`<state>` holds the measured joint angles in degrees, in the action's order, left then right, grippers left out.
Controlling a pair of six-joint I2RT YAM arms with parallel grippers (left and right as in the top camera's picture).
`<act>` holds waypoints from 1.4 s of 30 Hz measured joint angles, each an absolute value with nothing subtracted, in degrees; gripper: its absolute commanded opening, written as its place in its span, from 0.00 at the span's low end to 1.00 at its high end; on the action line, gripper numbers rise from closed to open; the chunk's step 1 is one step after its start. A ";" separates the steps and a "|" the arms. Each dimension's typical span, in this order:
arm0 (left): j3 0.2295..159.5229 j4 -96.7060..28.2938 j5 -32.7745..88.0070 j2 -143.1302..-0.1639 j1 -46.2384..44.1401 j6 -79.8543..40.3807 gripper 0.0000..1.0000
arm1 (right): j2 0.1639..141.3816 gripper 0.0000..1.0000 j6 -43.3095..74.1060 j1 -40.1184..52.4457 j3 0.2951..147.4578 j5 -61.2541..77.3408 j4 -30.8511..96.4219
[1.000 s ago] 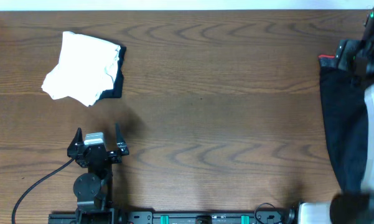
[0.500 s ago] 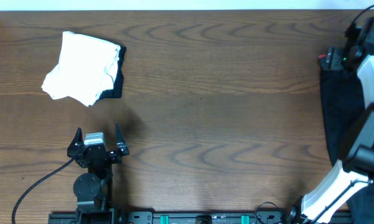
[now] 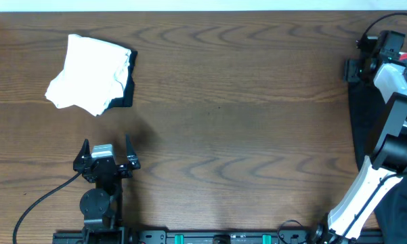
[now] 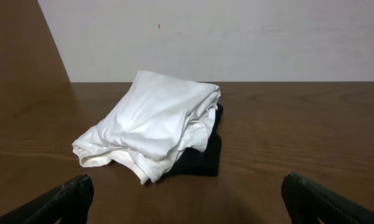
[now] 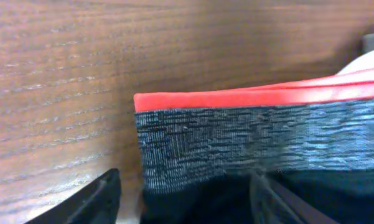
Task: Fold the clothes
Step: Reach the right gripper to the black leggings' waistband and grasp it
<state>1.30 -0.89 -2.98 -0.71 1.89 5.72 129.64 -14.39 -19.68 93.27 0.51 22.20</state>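
On the wooden table [image 3: 244, 102], folded white garments [image 3: 91, 74] sit at ten o'clock atop a black garment [image 3: 126, 91]. The black pants [image 3: 367, 135] lie along three o'clock. My right gripper [image 5: 185, 183] reaches out to two o'clock, fingers spread astride their grey, red-edged waistband [image 5: 255, 146]. My left gripper [image 3: 107, 152] hovers at seven o'clock, spread wide.

Black left arm [image 3: 98, 188], white right arm [image 3: 357, 203]

This looks like a robotics lab bench. Along the near edge of a wood-grain table [image 3: 244, 102] runs a black mounting rail [image 3: 223, 238] bearing the left arm [image 3: 98, 196] and right arm [image 3: 386, 135]. A plain white wall [image 4: 236, 37] stands behind.
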 measured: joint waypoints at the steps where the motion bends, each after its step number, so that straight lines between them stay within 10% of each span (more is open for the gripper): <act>1: 1.30 -0.91 -2.98 -0.69 1.89 5.74 0.98 | 130.15 0.63 -14.41 -19.68 93.27 0.62 21.98; 9: 1.32 -0.91 -2.98 -0.71 1.89 5.74 0.98 | 132.03 0.40 -14.63 -19.64 94.87 2.48 20.49; 14: 1.30 -0.91 -2.98 -0.71 1.89 5.72 0.98 | 132.07 0.02 -15.05 -19.57 94.91 2.50 20.29; 42: 1.30 -0.89 -2.98 -0.71 1.89 5.74 0.98 | 115.15 0.01 -14.31 -10.55 93.97 1.48 27.05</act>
